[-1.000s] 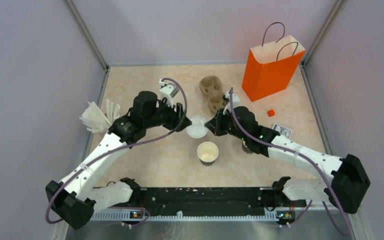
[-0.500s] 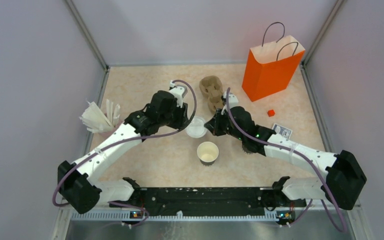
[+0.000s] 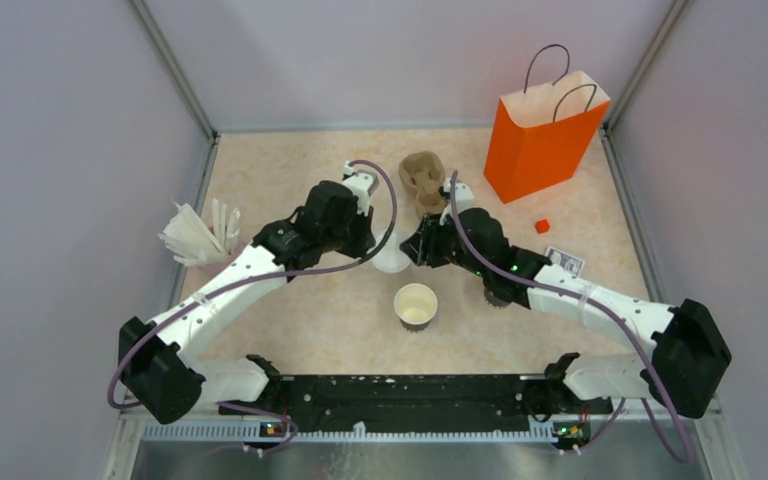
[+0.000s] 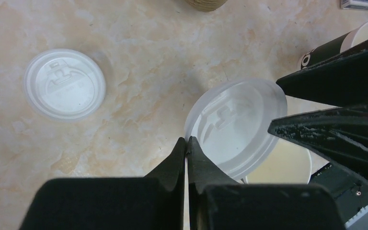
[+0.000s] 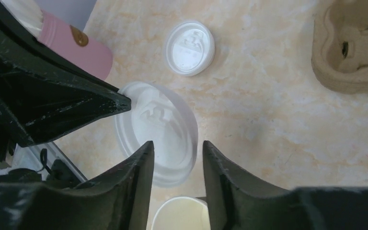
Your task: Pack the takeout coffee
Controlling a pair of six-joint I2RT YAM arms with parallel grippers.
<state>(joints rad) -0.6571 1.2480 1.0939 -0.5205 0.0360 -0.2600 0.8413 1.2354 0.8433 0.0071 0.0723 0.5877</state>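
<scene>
While the lid hangs between two arms, the cup stands uncovered on the table.
Pinched tight, the left end effector (image 4: 188, 143) grips the rim of the lid (image 4: 235, 127), held tilted just above and beyond the open cup (image 3: 416, 305) on the table (image 3: 300, 330). The right end effector (image 5: 175, 148) has its fingers parted astride the opposite edge; contact there is unclear. From above, the arms hide only part of the lid. A second lid (image 4: 64, 84) lies flat farther from the cup, unseen in the top view. Both wrist views cut the cup off.
</scene>
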